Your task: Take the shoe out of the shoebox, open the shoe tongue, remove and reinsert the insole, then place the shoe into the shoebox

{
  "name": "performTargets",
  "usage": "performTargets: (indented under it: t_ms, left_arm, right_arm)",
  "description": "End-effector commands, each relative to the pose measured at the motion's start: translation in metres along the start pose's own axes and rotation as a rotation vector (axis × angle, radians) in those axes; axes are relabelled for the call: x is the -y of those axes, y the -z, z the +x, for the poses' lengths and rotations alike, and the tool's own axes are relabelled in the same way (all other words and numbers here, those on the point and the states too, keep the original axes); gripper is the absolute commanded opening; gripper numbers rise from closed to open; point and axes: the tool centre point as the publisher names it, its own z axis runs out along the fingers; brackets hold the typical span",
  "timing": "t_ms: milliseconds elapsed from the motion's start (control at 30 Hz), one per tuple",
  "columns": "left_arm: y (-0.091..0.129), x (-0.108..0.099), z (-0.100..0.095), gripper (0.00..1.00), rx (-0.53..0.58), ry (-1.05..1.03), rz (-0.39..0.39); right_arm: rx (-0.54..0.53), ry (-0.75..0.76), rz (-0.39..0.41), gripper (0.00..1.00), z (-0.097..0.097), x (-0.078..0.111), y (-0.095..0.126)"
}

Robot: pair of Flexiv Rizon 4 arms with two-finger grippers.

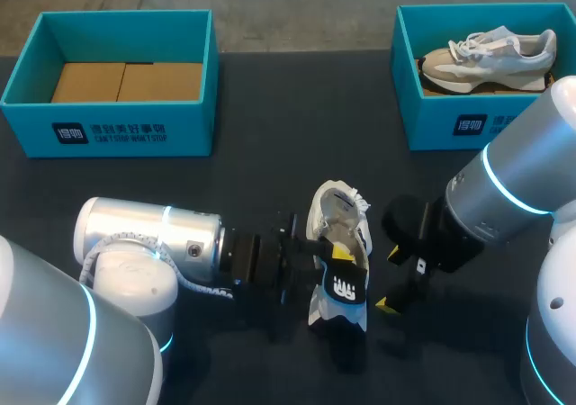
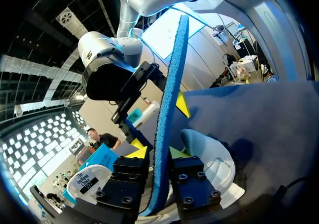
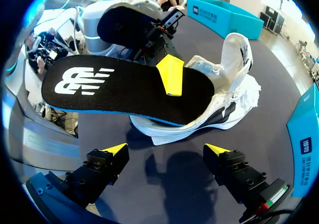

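- Black insole (image 3: 109,92), blue-edged, is being pinched by the left gripper (image 2: 158,152), one finger pressing on each face.
- White shoe (image 3: 232,84) is lying on the dark table (image 1: 270,108) with one end of the insole in its opening, well apart from the left shoebox (image 1: 108,133) and the right shoebox (image 1: 441,124).
- Right gripper (image 3: 166,149) is hanging wide open, holding nothing.

Head view overhead; both close wrist views share the insole (image 3: 124,89).
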Motion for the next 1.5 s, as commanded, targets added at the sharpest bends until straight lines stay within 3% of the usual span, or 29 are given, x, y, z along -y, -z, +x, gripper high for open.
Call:
performTargets:
  t_ms: [33, 267, 367, 400, 433, 1267, 1500]
  left_arm:
    - [-0.003, 0.002, 0.000, 0.22, 0.001, 0.003, -0.009]
    - [-0.006, 0.006, 0.002, 0.20, -0.003, 0.007, -0.011]
    - [-0.006, 0.006, 0.002, 0.12, -0.005, 0.012, -0.011]
    - [-0.006, 0.006, 0.002, 0.01, -0.004, 0.012, -0.012]
    - [-0.007, 0.006, 0.002, 0.00, -0.003, 0.012, -0.013]
    - [-0.008, -0.031, -0.006, 0.00, 0.015, -0.024, -0.060]
    - [-0.009, -0.032, -0.005, 0.00, 0.014, -0.011, -0.050]
  right_arm:
    - [0.003, -0.001, -0.001, 1.00, 0.001, 0.001, 0.000]
    - [0.003, -0.001, -0.001, 1.00, 0.001, 0.001, 0.000]
    - [0.003, -0.001, -0.001, 1.00, 0.001, 0.001, 0.000]
    - [0.003, -0.001, -0.001, 1.00, 0.001, 0.001, 0.000]
    - [0.003, -0.001, -0.001, 1.00, 0.001, 0.001, 0.000]
    - [0.003, -0.001, -0.001, 1.00, 0.001, 0.001, 0.000]
    - [0.003, -0.001, -0.001, 1.00, 0.001, 0.001, 0.000]
